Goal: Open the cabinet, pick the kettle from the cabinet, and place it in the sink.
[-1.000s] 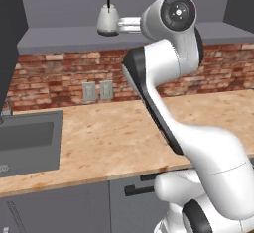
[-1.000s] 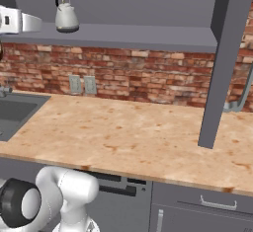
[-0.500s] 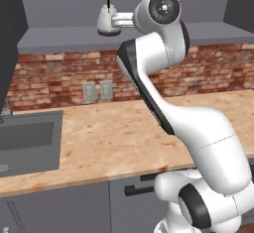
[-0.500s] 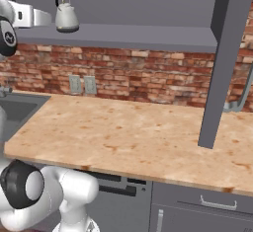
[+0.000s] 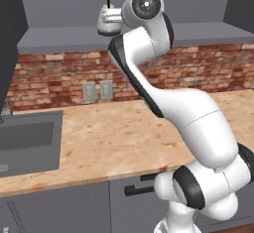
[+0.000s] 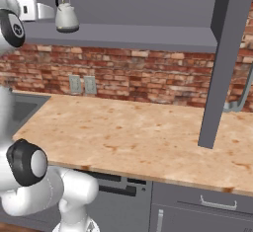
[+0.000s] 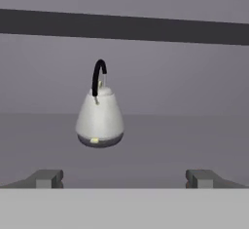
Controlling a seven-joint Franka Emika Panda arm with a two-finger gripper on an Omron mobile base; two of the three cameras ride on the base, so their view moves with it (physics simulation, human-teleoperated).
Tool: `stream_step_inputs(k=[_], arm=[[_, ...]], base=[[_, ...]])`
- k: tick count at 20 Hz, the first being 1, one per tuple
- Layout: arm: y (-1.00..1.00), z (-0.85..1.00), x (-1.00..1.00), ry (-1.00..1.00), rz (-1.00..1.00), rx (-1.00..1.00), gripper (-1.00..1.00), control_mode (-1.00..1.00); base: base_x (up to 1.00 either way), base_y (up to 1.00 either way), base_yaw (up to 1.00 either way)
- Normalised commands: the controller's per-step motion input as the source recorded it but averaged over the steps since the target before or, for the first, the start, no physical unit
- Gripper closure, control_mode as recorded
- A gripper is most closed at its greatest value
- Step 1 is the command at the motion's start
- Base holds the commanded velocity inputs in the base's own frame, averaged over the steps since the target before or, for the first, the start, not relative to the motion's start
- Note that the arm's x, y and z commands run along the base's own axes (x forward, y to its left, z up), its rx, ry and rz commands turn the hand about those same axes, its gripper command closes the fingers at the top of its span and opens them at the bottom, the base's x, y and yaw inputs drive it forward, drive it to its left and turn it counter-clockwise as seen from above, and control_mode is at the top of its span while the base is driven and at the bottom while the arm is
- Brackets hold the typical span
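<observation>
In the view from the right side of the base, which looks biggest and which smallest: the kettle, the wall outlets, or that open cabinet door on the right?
Largest to smallest, as they look there:
1. cabinet door, though it is nearest the camera
2. kettle
3. wall outlets, close to the kettle in size, so this ranking is unsure

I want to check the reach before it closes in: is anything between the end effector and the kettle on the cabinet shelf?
Nothing visible. In the hand view the kettle stands alone on the cabinet shelf, straight ahead of the open end effector, with bare shelf between them.
</observation>
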Motion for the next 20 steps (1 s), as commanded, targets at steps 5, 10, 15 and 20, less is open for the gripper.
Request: stream_step_inputs(k=[5, 10, 15, 20], arm=[[0.07, 0.08, 0.41, 0.00, 0.00, -0.03, -1.00, -1.00], [0.13, 0.01, 0.38, 0.00, 0.00, -0.03, -1.00, -1.00], [0.15, -0.06, 0.35, 0.00, 0.00, -0.04, -1.00, -1.00], [0.08, -0.02, 0.40, 0.00, 0.00, -0.01, -1.00, -1.00]], base=[[0.00, 0.00, 0.00], [0.00, 0.00, 0.00], [0.00, 0.00, 0.00], [0.00, 0.00, 0.00]])
